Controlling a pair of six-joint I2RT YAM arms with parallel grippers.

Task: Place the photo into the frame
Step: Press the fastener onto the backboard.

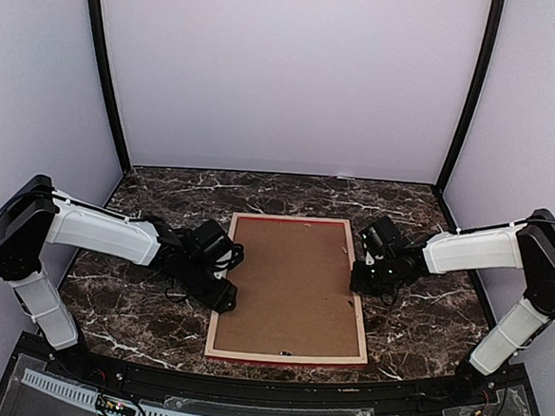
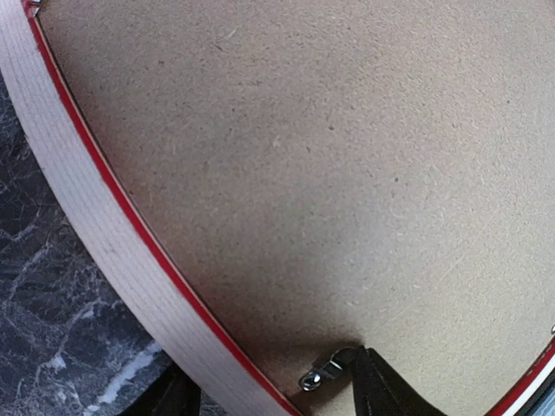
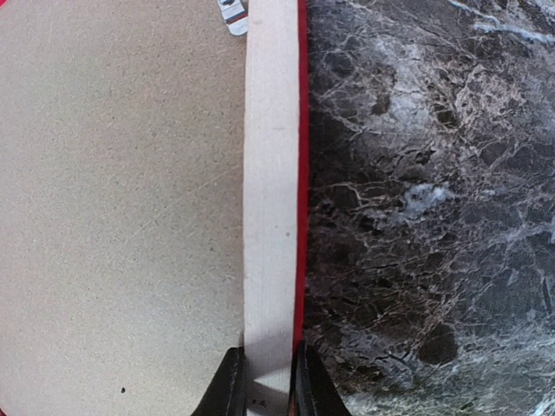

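The frame (image 1: 286, 357) lies face down in the middle of the table, its pale back up and red showing only along the edges. A brown backing board (image 1: 291, 280) fills it, and the photo is hidden. My left gripper (image 1: 222, 295) is open astride the left rail (image 2: 95, 234). One finger is outside the rail and the other rests on the board (image 2: 329, 156) beside a small metal tab (image 2: 321, 373). My right gripper (image 1: 356, 280) is shut on the right rail (image 3: 270, 173), one finger on each side of it.
The dark marbled table (image 3: 416, 217) surrounds the frame. Another metal tab (image 3: 232, 13) sits at the rail's inner edge further along the right side. Purple walls with black corner posts close in the back and sides.
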